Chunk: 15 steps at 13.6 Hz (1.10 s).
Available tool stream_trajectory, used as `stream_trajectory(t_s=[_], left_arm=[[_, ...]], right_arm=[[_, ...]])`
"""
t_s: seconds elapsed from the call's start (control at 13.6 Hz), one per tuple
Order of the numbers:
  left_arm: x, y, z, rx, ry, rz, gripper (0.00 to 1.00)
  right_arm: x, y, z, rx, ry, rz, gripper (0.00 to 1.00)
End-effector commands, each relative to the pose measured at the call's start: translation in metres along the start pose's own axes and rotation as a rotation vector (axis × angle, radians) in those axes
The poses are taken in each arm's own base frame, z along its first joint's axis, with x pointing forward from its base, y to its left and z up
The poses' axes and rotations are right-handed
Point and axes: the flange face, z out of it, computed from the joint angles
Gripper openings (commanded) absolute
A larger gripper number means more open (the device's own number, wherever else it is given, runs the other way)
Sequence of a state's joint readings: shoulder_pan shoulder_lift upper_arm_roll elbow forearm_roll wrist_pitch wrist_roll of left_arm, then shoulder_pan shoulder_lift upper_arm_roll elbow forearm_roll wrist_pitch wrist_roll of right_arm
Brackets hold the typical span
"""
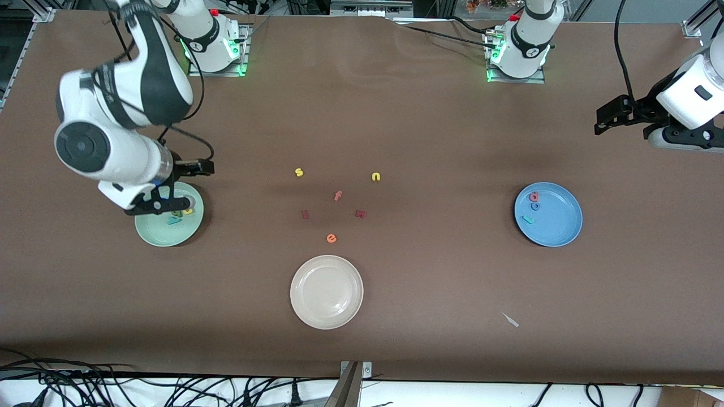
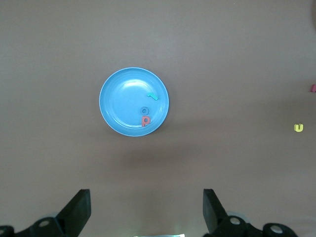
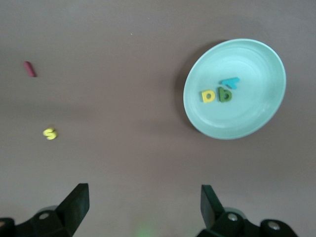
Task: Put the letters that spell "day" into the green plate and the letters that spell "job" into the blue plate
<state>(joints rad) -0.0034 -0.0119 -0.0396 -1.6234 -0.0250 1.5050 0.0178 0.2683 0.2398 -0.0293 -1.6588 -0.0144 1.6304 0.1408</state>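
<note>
The green plate (image 1: 164, 240) (image 3: 247, 123) at the right arm's end of the table holds the yellow a (image 3: 208, 96), the olive d (image 3: 225, 94) and the teal y (image 3: 230, 82). The blue plate (image 1: 557, 226) (image 2: 118, 98) at the left arm's end holds the red-orange b (image 2: 145, 121), the blue o (image 2: 144, 110) and the teal j (image 2: 153, 96). My right gripper (image 1: 163, 205) (image 3: 144, 191) hangs open and empty, up in the air by the green plate. Raised well above the table's end near the blue plate, my left gripper (image 1: 684, 137) (image 2: 146, 197) is open and empty too.
Loose letters lie mid-table: a yellow s (image 1: 299, 172), a yellow n (image 1: 375, 177), an orange f (image 1: 337, 196), an orange e (image 1: 331, 238) and two dark red pieces (image 1: 305, 214). A cream-white plate (image 1: 302, 305) stands nearer the front camera. A small pale scrap (image 1: 511, 320) lies beside it.
</note>
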Motion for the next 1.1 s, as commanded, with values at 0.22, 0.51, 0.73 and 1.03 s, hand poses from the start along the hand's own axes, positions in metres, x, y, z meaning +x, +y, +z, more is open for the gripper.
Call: stream_trajectory(t_s=[0.22, 0.51, 0.73, 1.03], left_arm=[[0.001, 0.0, -0.006, -0.013, -0.007, 0.005, 1.0], [0.001, 0.0, -0.005, -0.013, -0.008, 0.004, 1.0], [0.001, 0.0, -0.006, -0.013, -0.007, 0.004, 1.0], [0.001, 0.0, -0.006, -0.013, -0.01, 0.002, 1.0]], right_arm=[[-0.049, 0.044, -0.091, 0.033, 0.092, 0.084, 1.0], [-0.065, 0.071, -0.112, 0.048, 0.115, 0.091, 1.0], [-0.065, 0.082, -0.113, 0.05, 0.127, 0.022, 1.0], [-0.071, 0.105, -0.119, 0.055, 0.146, 0.032, 1.0]])
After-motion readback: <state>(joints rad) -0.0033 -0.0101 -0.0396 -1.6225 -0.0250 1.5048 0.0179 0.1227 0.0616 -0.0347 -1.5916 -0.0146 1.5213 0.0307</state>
